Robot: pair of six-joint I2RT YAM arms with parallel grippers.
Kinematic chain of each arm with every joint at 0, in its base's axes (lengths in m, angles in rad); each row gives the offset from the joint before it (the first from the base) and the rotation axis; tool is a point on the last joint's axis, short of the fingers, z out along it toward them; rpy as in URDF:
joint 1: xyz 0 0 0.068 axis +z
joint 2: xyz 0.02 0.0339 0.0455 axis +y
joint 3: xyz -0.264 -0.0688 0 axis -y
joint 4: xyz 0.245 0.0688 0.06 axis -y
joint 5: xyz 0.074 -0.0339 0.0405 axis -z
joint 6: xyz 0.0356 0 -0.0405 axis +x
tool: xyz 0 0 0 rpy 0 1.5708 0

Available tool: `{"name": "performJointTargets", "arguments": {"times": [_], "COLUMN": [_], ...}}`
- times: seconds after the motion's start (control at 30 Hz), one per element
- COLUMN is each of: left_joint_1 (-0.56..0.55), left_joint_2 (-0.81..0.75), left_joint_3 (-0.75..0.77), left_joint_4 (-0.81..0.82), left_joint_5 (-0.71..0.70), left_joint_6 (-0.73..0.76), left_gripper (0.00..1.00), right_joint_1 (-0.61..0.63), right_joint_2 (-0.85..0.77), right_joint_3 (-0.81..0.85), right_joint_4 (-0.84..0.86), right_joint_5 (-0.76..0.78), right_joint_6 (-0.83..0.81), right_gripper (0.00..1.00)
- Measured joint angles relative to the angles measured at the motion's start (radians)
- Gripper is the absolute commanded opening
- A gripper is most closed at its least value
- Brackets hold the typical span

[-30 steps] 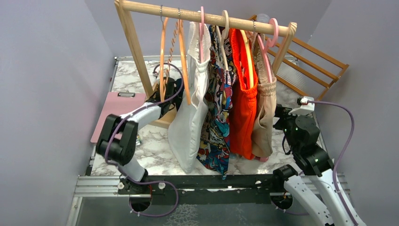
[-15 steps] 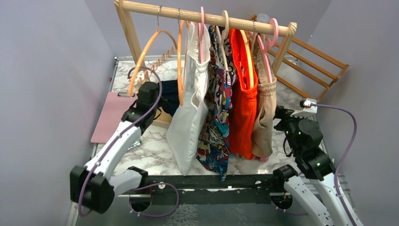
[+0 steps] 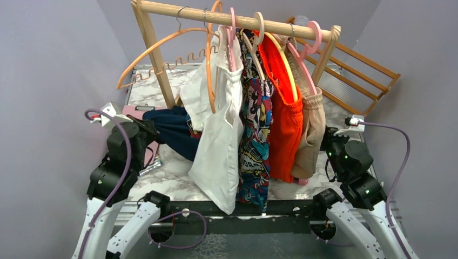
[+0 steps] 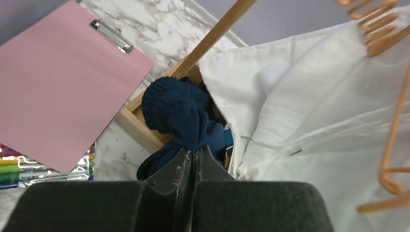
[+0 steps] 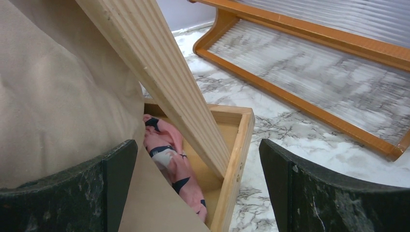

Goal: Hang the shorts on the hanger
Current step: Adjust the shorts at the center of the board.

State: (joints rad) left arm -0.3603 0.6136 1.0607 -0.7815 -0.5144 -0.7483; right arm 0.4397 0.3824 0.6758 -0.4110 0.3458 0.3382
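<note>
Desk (image 3: 173, 172), marble top, with a wooden clothes rack (image 3: 243, 20) standing across it. Item one: the shorts (image 3: 174, 130) (image 4: 181, 108), dark navy, bunched and stretched from the foot of the rack's left post toward the desk's left edge, partly tucked behind the hanging white shorts (image 3: 216, 145). They are not yet on any hanger. Item two: the hanger (image 3: 162, 46), orange-tan wood, hooked at the left end of the rail and tilted out to the left, its wavy crossbar in plain sight. A second one like it (image 3: 208, 70) hangs just beside it, against the white shorts. Left gripper (image 3: 148, 127) (image 4: 193, 152) – fingers pressed together on a fold of the navy fabric, near the left edge. Right gripper (image 3: 328, 141) (image 5: 196, 179) – fingers wide apart, holding nothing, raised by the rack's right post at the desk's right edge. Also on the rail, left to right: a patterned garment (image 3: 251, 145), bright orange shorts (image 3: 283, 129), a beige piece (image 3: 310, 135). Pink clipboard (image 4: 58, 82) flat at the left edge, a pack of markers (image 4: 9, 166) just beside it. A slatted wooden frame (image 3: 356, 70) leans at the far right corner.
</note>
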Motion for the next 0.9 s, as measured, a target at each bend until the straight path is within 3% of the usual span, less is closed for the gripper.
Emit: {"name": "performJointTargets", "arguments": {"times": [0.33,0.57,0.9], "left_joint_1": [0.000,-0.008,-0.024], "left_joint_2": [0.033,0.083,0.249], "left_joint_3": [0.423,0.594,0.954], "left_joint_4": [-0.136,-0.150,-0.105], "left_joint_5": [-0.035,-0.039,0.111], "left_joint_6": [0.092,0.145,0.192], "left_gripper": [0.00,0.00,0.00], "right_joint_1": [0.000,0.000,0.003], "right_joint_2": [0.000,0.000,0.003], "right_joint_3": [0.089,0.149,0.363], "right_joint_4": [-0.005,-0.021,-0.055], "right_joint_5": [0.004,0.017,0.031], "right_joint_6": [-0.007,-0.037,-0.140], "right_gripper": [0.98,0.98,0.98]}}
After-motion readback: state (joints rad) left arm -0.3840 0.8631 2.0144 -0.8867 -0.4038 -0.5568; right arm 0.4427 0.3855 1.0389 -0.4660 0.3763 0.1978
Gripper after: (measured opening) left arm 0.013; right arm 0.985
